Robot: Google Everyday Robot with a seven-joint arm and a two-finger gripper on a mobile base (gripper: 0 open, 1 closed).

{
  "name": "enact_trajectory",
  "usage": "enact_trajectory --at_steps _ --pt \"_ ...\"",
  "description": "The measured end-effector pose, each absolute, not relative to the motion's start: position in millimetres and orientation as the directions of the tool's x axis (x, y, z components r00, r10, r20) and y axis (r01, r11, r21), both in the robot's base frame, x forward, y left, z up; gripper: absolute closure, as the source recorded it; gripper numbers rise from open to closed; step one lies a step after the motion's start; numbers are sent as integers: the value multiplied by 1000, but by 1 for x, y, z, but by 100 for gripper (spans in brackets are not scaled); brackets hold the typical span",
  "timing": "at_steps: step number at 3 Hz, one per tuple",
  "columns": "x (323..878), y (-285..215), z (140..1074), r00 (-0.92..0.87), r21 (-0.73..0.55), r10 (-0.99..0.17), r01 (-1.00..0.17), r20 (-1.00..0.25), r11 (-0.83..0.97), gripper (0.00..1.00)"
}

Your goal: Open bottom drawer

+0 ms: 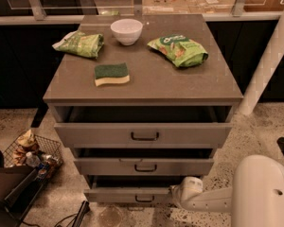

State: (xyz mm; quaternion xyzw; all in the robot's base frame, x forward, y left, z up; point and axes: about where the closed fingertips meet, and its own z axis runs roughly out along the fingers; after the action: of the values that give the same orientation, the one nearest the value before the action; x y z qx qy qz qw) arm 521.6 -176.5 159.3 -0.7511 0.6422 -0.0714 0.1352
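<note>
At the foot of the cabinet (151, 86), the bottom drawer (128, 195) is judged part-opened, the hand (185, 192) held beside it, grip indiscernible

One high, close view angled down onto the cabinet (151, 86) front, fingers (188, 191) low right beside the bottom drawer (123, 195)

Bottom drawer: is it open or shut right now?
Partly open: the bottom drawer sticks out a little, with a dark gap showing above its front. The pincer is low down at its right end.
</note>
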Motion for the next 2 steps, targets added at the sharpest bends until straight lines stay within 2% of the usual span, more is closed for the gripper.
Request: enact_trajectory --at_steps 2 --pt "502 -174 170 167 -280 -985 -949 -52 -146 100"
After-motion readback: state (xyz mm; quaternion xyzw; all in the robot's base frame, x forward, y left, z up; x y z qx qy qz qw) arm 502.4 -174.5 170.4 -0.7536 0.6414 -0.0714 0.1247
